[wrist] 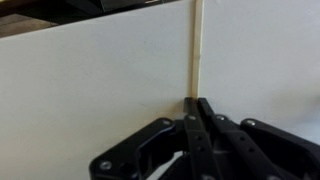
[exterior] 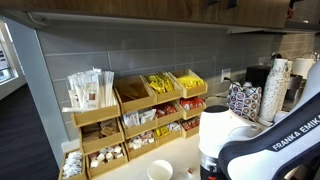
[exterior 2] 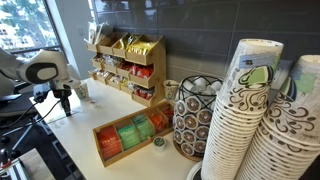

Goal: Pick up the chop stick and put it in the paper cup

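White countertop (wrist: 90, 80) below, pincer (wrist: 196, 103) tight around one end of the pale chopstick (wrist: 197, 45).

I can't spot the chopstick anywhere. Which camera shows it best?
The wrist view: the thin pale chopstick stands out against the white surface, pinched in the black claw. In both exterior views it is too small or hidden to make out.

On my wrist cam the gripper (wrist: 196, 104) is pinched onto the chopstick (wrist: 197, 50), which runs straight up-frame over the white countertop (wrist: 90, 90).
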`<state>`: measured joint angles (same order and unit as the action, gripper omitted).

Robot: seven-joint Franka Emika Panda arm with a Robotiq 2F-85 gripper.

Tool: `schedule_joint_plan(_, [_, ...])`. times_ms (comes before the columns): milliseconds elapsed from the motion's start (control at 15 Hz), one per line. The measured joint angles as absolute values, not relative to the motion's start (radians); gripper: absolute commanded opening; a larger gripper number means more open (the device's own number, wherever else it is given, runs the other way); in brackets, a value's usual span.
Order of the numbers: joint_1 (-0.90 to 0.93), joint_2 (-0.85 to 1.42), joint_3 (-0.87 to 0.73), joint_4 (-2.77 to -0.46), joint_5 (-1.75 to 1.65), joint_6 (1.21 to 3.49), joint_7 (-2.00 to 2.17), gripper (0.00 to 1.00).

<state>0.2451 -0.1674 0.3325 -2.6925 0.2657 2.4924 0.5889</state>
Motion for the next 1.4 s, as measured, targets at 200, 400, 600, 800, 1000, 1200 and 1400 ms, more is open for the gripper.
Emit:
schedule_joint_plan(200, [0.246, -0.167, 0.331, -2.692, 0.271, 2.493, 0.565, 0.02])
schedule_joint_plan(400, [0.251, -0.17, 0.323, -2.694, 0.301, 2.51, 0.481, 0.02])
schedule_joint_plan(600, [0.256, -0.193, 0.306, -2.696, 0.317, 2.511, 0.374, 0.02])
schedule_joint_plan(800, [0.263, -0.234, 0.286, -2.698, 0.322, 2.503, 0.274, 0.02])
schedule_joint_plan(1000, [0.274, -0.278, 0.269, -2.697, 0.321, 2.47, 0.187, 0.02])
schedule_joint_plan(1200, [0.291, -0.328, 0.251, -2.695, 0.321, 2.429, 0.089, 0.02])
schedule_joint_plan(1400, [0.321, -0.377, 0.232, -2.69, 0.323, 2.408, -0.003, 0.02])
